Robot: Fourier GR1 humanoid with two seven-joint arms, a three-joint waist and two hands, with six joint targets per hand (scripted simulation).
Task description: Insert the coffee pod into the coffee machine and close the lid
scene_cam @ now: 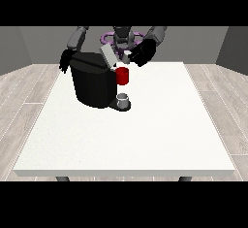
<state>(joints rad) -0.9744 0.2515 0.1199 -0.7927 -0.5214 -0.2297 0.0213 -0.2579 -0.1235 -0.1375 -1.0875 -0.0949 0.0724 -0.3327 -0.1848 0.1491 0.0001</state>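
Two hands work around the machine, which stands on the table at about 11 o'clock from the table's middle. The lid is raised and tilted, leaving the opening at the machine's top uncovered; this position lets a pod go in from above. A red part projects from the machine's front at 3 o'clock, and a small grey cup sits on the base below it, placed there, judging by position, to catch the brew.

The hand at the view's right hovers at 2 o'clock from the machine, just beside the lid's upper end. A small pale object shows at its fingers; this is probably the pod, light in colour and compact. The fingers appear curled round it, though the detail is small. Insertion is judged not yet done.

The hand at the view's left hangs at the machine's 10 o'clock corner. Whether it touches the machine, and whether its fingers are released or clenched, cannot be told.
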